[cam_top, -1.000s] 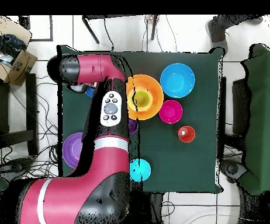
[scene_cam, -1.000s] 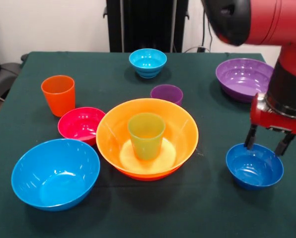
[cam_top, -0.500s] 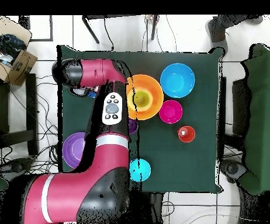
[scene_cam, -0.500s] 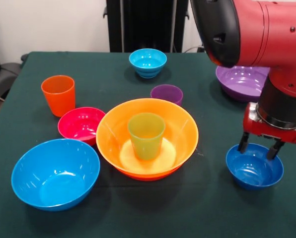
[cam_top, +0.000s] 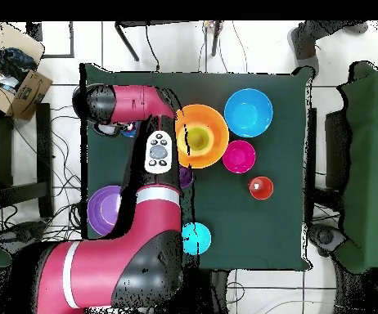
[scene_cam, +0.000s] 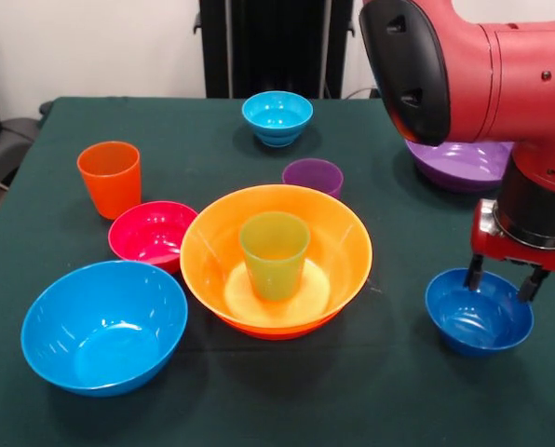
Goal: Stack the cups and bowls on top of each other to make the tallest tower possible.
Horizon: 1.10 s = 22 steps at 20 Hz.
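The desk (scene_cam: 203, 140) wears a dark green cloth. On it: a yellow-orange bowl (scene_cam: 343, 244) holding a lime green cup (scene_cam: 274, 253), a sky-blue bowl (scene_cam: 103, 326), a magenta bowl (scene_cam: 152, 233), an orange cup (scene_cam: 109, 178), a purple cup (scene_cam: 313, 176), a cyan bowl (scene_cam: 277, 117), a large purple bowl (scene_cam: 459, 166) and a dark blue bowl (scene_cam: 478, 323). The arm (scene_cam: 501, 70) is red and black — its claw (scene_cam: 504, 279) has black fingers under a red block.
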Each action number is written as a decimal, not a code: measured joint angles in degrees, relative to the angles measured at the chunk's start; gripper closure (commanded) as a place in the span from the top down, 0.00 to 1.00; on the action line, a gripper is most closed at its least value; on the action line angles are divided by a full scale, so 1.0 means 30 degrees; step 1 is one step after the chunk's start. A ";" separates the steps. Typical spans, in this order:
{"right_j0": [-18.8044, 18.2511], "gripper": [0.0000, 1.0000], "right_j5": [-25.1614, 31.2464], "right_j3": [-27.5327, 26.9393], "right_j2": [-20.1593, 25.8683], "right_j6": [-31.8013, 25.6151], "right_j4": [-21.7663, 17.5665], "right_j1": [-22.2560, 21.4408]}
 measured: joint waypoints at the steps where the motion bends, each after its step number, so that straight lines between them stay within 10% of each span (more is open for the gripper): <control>1: -0.0014 1.00 -0.0091 0.0044 0.0110 0.0000 0.0095 -0.0002; 22: 0.0235 1.00 -0.1013 0.0091 0.0272 0.0000 0.0269 0.0310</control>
